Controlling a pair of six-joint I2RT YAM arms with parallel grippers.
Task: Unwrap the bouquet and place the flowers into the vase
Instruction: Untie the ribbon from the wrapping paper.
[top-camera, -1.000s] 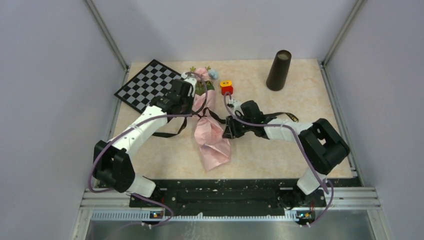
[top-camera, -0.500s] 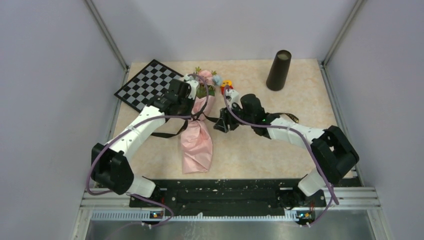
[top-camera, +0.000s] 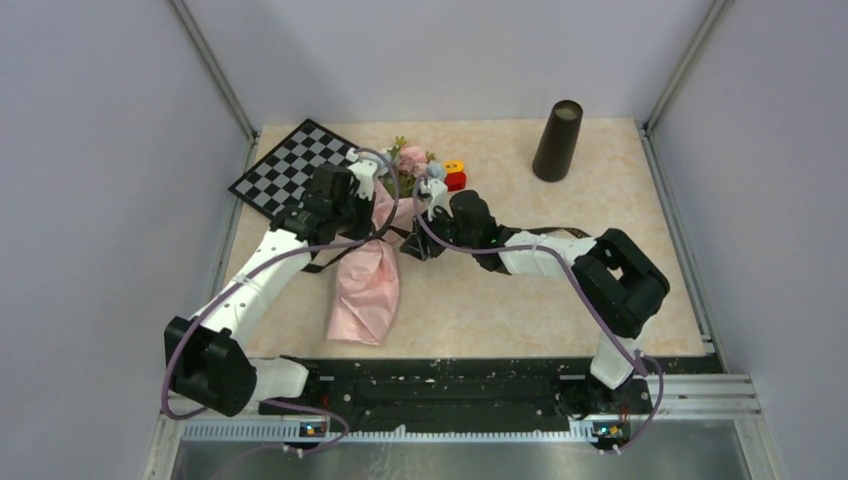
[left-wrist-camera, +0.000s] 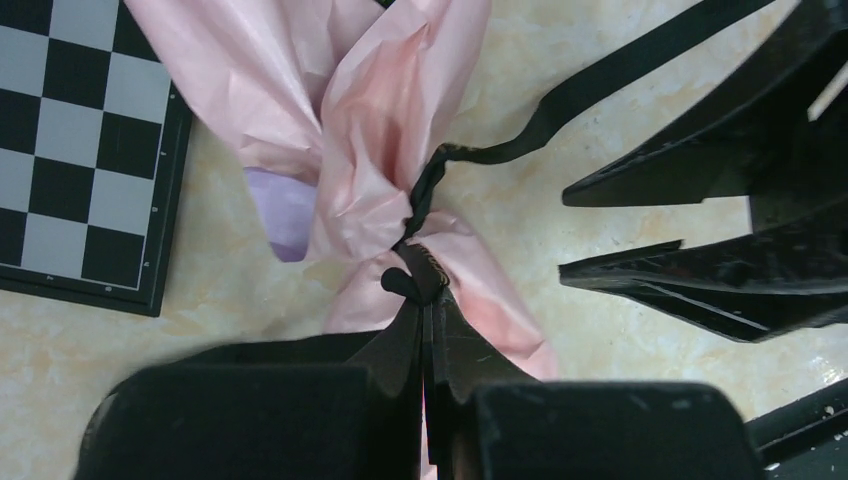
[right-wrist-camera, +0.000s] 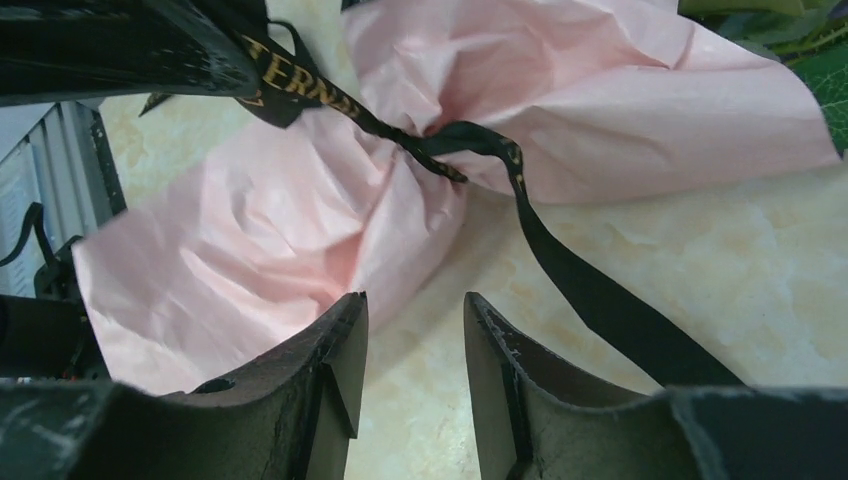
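Pinching the black ribbon (right-wrist-camera: 598, 287) at its knot, the left gripper (left-wrist-camera: 422, 300) is clamped tight; the right gripper (right-wrist-camera: 412, 335) hangs empty, jaws apart, beside the bouquet (top-camera: 365, 285), well left of the vase (top-camera: 557, 140). Pulling crookedly could tighten the knot or drag the paper along. Gold ribbon letters read "TERN"

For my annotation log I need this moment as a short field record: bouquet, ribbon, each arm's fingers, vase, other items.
bouquet: lying on the table, wrapped, flowers at its far end
ribbon: black, tied round the bouquet's waist
left gripper: fingers shut on the ribbon at the knot
right gripper: fingers open, empty, beside the bouquet
vase: upright, far right, apart from both arms
other: checkered board far left; red-and-yellow block by the flowers
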